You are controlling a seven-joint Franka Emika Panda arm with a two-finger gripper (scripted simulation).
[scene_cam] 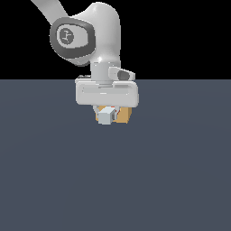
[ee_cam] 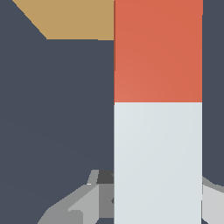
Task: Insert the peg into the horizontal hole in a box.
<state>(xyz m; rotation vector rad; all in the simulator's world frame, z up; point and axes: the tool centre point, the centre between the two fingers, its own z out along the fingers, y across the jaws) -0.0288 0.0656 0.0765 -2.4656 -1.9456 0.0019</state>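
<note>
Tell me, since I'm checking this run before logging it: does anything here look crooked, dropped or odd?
Nothing stands out. The peg sits straight in the gripper, white half at the fingers, red half toward the box. The box rests flat on the floor. The hole isn't visible in either view, so alignment can't be judged.

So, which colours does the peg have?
The peg is half red-orange and half white; the wrist view shows it best.

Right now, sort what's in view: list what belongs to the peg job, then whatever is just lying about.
Belongs to the job:
- peg, red-orange and white
- box, tan
- hand, closed on the peg

Lying about:
- nothing else visible; only the table surface
</note>
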